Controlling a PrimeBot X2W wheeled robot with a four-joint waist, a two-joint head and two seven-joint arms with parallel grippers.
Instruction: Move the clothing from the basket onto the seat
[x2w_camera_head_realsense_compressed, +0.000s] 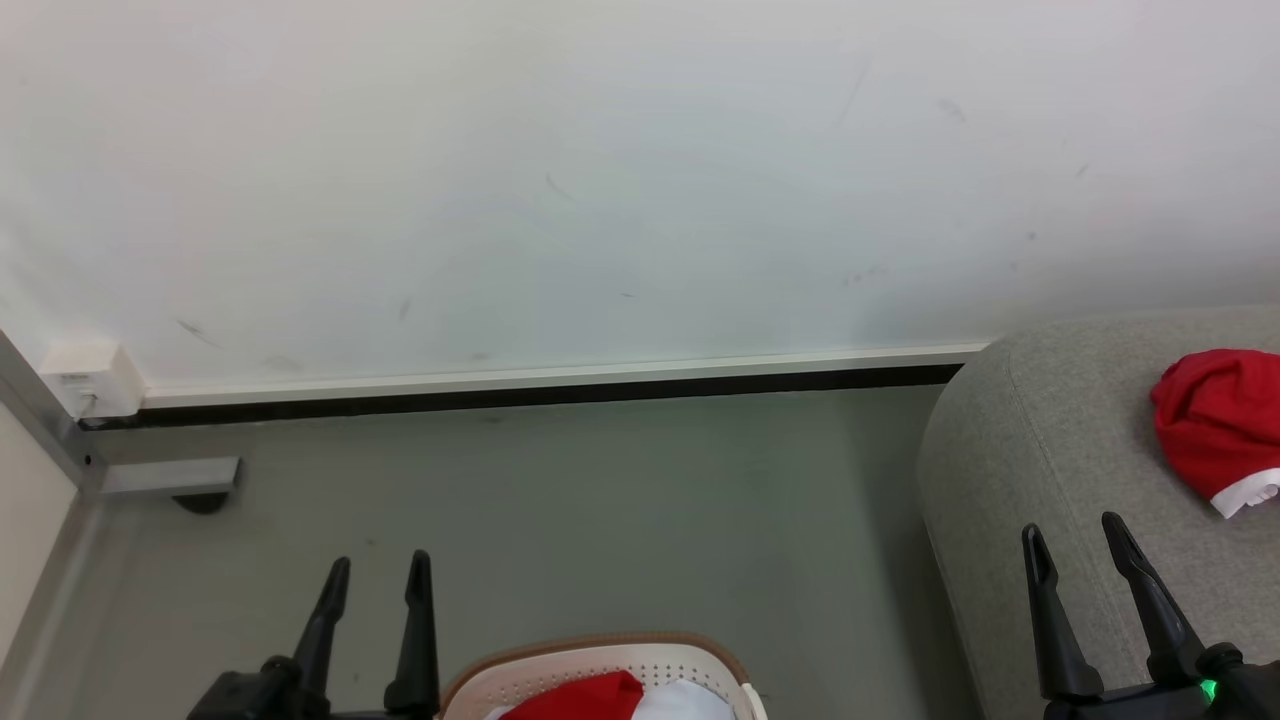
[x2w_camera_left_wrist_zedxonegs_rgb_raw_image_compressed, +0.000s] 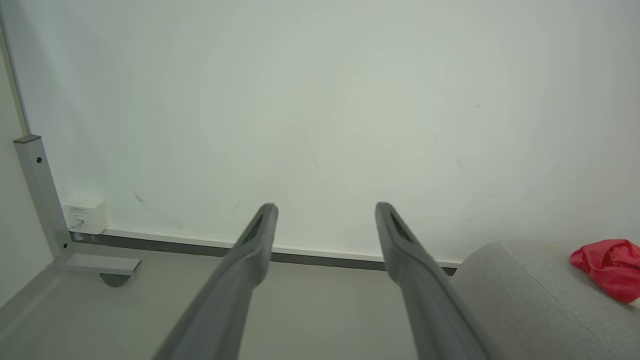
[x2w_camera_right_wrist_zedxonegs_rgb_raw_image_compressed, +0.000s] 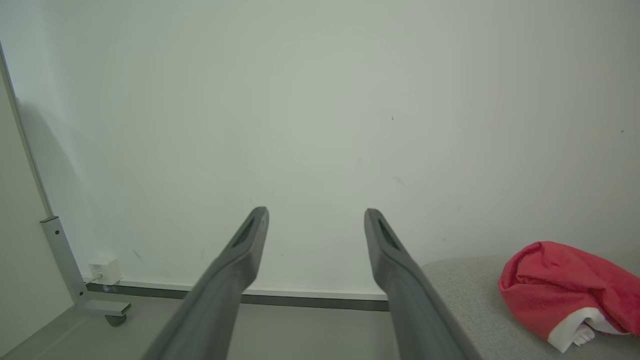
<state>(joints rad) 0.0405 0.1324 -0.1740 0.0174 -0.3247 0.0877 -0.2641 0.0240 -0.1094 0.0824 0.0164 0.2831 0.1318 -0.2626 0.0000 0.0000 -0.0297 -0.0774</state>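
Clothing of bright red fabric lies heaped in the basket, a white plastic tub with small holes and a brown rim, at the bottom edge of the head view. White cloth, perhaps part of the same garment, lies against the red inside the basket. Right of the basket stands the seat, grey and upholstered. On it, well apart from the basket, rests another red garment with a white band along its edge, bunched into a loose mound.

Left pincer hovers just left of the basket, fingers spread wide with nothing between them. Right pincer is well right of the basket, over the near part of the seat, also spread wide and empty.

Judging by its folds, the fabric should be light, soft and limp, neither fragile nor slippery. It will likely sag and trail when lifted and could catch on the basket's rim. A raised fold at the top of the heap looks the best place to pinch, taking a thick bunch. How much lies lower in the basket is hidden.

No brand or writing reads on the clothing or the basket. A small white wall box, far left of the basket at floor level, carries print too small to read.
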